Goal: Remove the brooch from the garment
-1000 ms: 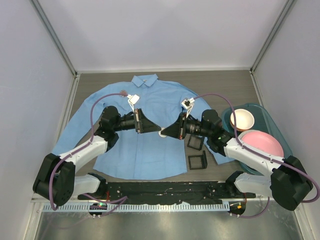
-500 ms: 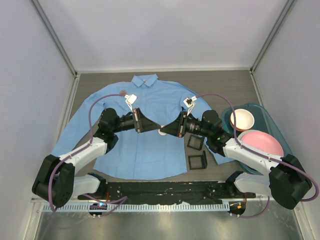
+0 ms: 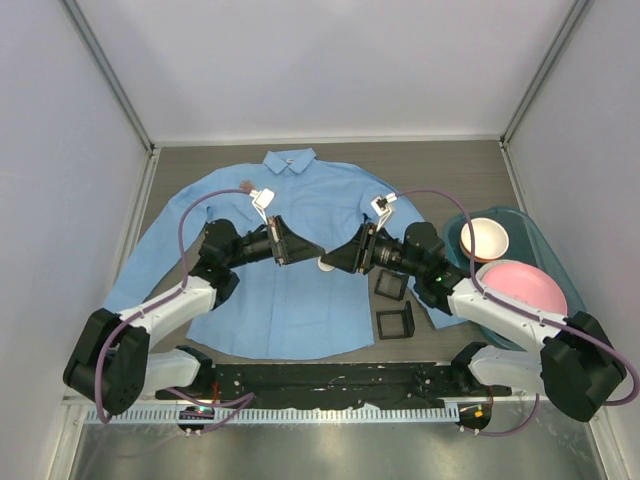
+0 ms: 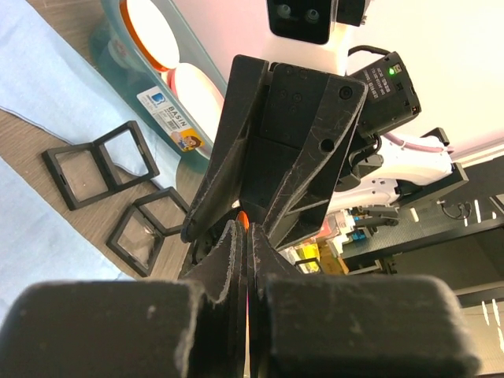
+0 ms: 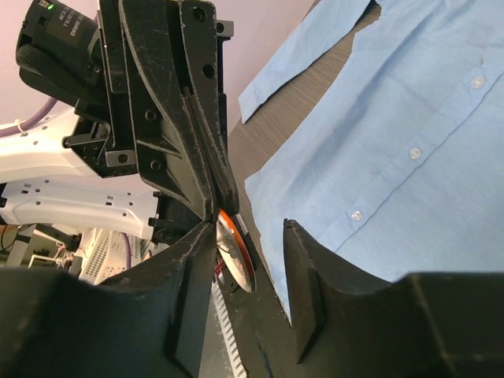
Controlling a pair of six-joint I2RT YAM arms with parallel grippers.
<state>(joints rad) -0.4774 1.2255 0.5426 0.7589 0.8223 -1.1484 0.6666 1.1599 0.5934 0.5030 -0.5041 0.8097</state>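
The left gripper (image 4: 244, 236) is pressed together on the brooch (image 5: 234, 252), the right gripper (image 5: 250, 227) held spread. 2 black boxes (image 3: 395, 322) and a basin (image 3: 455, 232) are seen at the shirt's (image 3: 290, 315) 3 o'clock.

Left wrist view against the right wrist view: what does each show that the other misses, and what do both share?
Only the left wrist: the black-framed clear square cases and the teal plastic basin holding an orange-rimmed white bowl. Only the right wrist: the white buttons of the light blue shirt, one cuff, and the round face of the orange-rimmed brooch. Both: the left gripper shut on that brooch, the right gripper open, and shirt cloth.
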